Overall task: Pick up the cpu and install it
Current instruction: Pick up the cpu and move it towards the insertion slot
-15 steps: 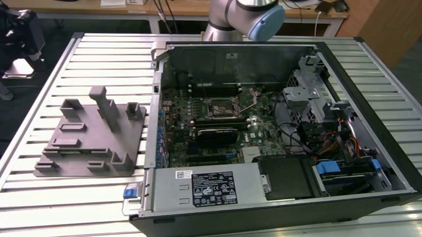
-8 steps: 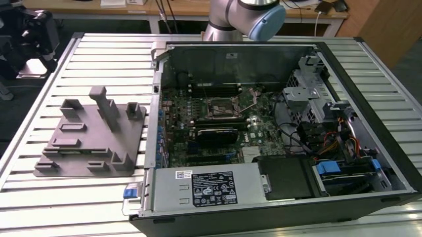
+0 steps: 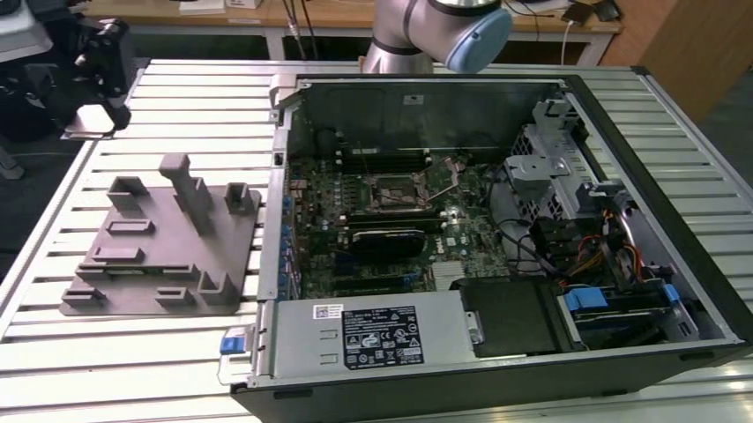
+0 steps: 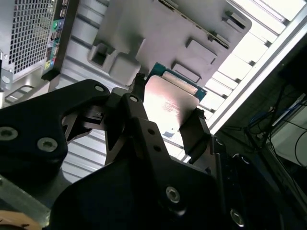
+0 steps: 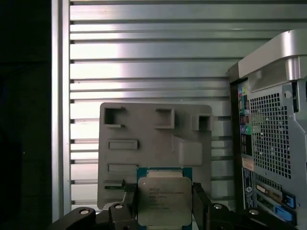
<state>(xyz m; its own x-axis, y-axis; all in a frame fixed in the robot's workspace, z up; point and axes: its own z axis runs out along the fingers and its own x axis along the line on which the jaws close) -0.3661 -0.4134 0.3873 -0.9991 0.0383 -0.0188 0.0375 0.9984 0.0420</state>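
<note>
One cpu [image 5: 164,195] clamped in the gripper [image 5: 164,205]

You have the cpu pinched at two opposite edges by the black fingers [image 5: 200,199], which are closed on it. Its silver top faces the camera in both wrist views, and a thin green board edge shows around the lid. Your gripper holds it over the grey fixture plate [image 5: 153,139], with its upright posts and shallow recesses. That plate lies on the slatted metal table [image 5: 144,62], just beside the open computer case [image 3: 495,361], on the exterior view's left of it. Inside the case, the black motherboard socket [image 3: 398,192] sits near the middle of the board. Your arm [image 3: 429,35] rises at the far side of the case.
</note>
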